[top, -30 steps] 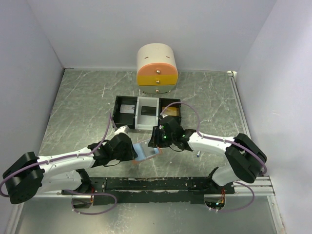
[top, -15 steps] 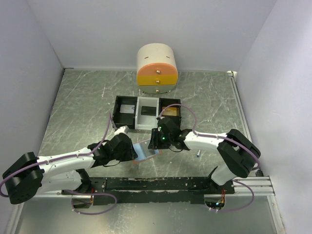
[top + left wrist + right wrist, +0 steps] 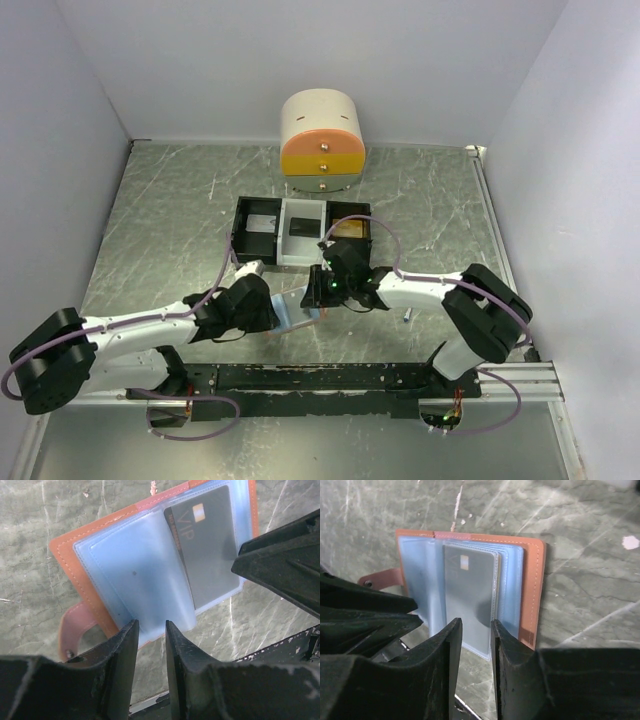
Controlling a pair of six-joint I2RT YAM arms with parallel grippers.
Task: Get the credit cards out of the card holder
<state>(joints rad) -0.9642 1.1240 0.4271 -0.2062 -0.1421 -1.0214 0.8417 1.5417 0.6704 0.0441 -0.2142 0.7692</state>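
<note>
Tan leather card holder (image 3: 67, 560) is lying splayed open btw the two arms, near-middle of the table (image 3: 580, 555). It's prob lifted a bit on one side, tho can't say for sure. Left gripper (image 3: 151, 626) is sitting part open at the holder's near edge, w/ the blue sleeves (image 3: 130, 575) poking right into its narrow jaw gap. Dark grey card (image 3: 470, 595) is sitting in a clear sleeve (image 3: 487, 651) on the right-arm side. Its long axis is running front to back, across the right gripper's approach, long edge right by the tips. Right jaws are standing narrow either side of that sleeve's edge, but whether they're pinching, can't tell. Imo right arm's the nearer one, so it's gonna be pulling sideways, across the card, w/ left bracing. Risk: grabbing sleeve, not card.
</note>
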